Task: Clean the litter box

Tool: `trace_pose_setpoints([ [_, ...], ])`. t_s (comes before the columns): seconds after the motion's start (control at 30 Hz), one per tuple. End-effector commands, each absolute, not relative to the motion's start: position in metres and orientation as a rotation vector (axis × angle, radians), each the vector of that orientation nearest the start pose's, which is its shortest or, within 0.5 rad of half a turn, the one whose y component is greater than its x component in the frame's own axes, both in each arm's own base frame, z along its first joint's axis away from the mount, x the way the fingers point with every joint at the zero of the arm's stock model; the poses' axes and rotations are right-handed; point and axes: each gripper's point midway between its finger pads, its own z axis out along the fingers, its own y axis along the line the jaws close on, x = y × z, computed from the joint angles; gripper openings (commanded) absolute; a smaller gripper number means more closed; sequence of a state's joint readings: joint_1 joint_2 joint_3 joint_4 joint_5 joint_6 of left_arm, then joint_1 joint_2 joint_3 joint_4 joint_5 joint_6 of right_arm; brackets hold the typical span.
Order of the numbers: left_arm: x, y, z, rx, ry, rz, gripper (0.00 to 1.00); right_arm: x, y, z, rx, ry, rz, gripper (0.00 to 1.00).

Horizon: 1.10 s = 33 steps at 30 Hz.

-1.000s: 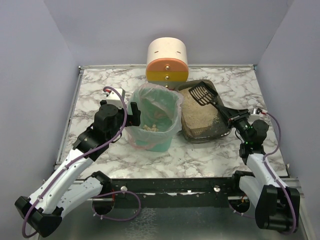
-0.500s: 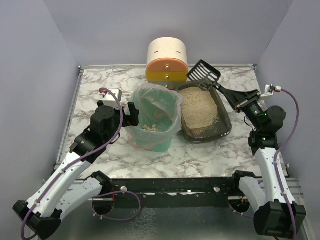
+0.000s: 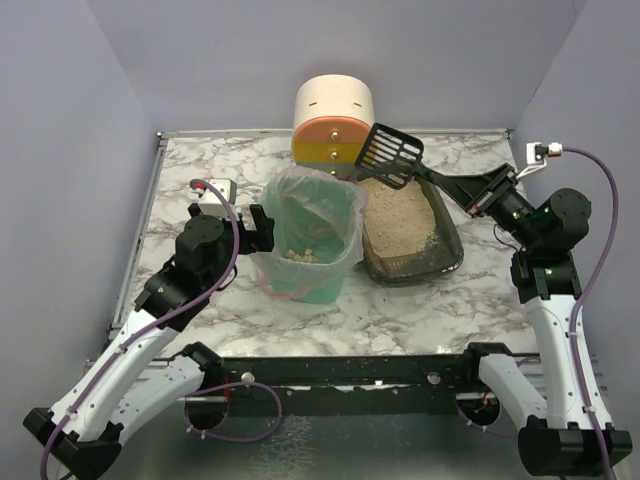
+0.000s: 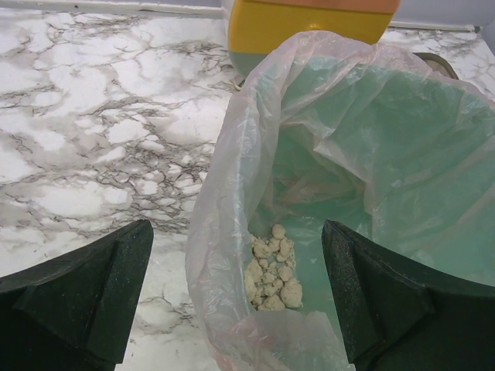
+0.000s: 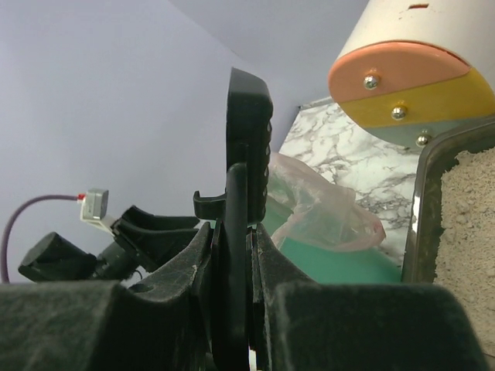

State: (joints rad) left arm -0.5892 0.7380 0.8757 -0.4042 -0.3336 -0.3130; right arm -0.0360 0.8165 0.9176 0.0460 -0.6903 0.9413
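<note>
Lifted out of the litter since a second ago, the right pincer (image 3: 480, 196) clamps the black scoop (image 3: 390, 153) by its handle, head hovering over the upper left corner of the litter box (image 3: 445, 260), centre-right on the worktop (image 3: 200, 170); left pincer (image 3: 262, 228) gapes wide beside the green bin (image 3: 300, 290)

table (image 3: 200, 170): white marble look, grey veins running all over
box (image 3: 412, 273): dark grey, bit of shine on the rim
litter (image 3: 400, 215): sandy beige
bin (image 3: 310, 285): mint green
bag (image 4: 224, 178): clear but kinda milky, the green shows through
clumps (image 4: 271, 267): off-white, pale cream
cylinder (image 3: 334, 110): cream on top, then an orange band, then yellow, thin greenish strip under that
scoop (image 3: 390, 153): plain black, slotted grid head
arms (image 3: 130, 365): white shells, black joints
cables (image 3: 600, 230): purple
walls (image 3: 60, 150): flat pale lilac
</note>
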Motion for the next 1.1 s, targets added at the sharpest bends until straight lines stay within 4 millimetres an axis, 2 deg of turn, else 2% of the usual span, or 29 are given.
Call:
trace_pose_setpoints([
  [0.0,0.265,-0.115,0.281,-0.017,1.823,-0.316,0.99,0.259,0.144,0.394,-0.023,1.647,1.147,0.01],
  [0.13,0.266,-0.116,0.278,-0.014,1.832,-0.312,0.99,0.259,0.154,0.397,-0.111,1.681,1.085,0.01],
  [0.23,0.266,-0.116,0.278,-0.017,1.834,-0.308,0.99,0.261,0.152,0.401,-0.143,1.702,1.006,0.01],
  [0.43,0.269,-0.117,0.273,-0.015,1.849,-0.295,0.99,0.259,0.157,0.422,-0.287,1.7,0.905,0.01],
  [0.53,0.271,-0.117,0.271,-0.016,1.857,-0.289,0.99,0.256,0.174,0.424,-0.364,1.705,0.917,0.01],
  [0.7,0.273,-0.116,0.269,-0.022,1.862,-0.279,0.99,0.254,0.208,0.414,-0.466,1.748,0.823,0.01],
  [0.83,0.273,-0.113,0.269,-0.031,1.859,-0.268,0.99,0.25,0.238,0.401,-0.549,1.784,0.656,0.01],
  [0.97,0.273,-0.112,0.268,-0.03,1.861,-0.262,0.99,0.243,0.269,0.386,-0.642,1.81,0.354,0.01],
  [1.0,0.273,-0.112,0.268,-0.029,1.861,-0.261,0.99,0.243,0.273,0.386,-0.644,1.808,0.295,0.01],
  [1.07,0.272,-0.112,0.269,-0.03,1.86,-0.26,0.99,0.245,0.28,0.395,-0.629,1.781,0.291,0.0],
])
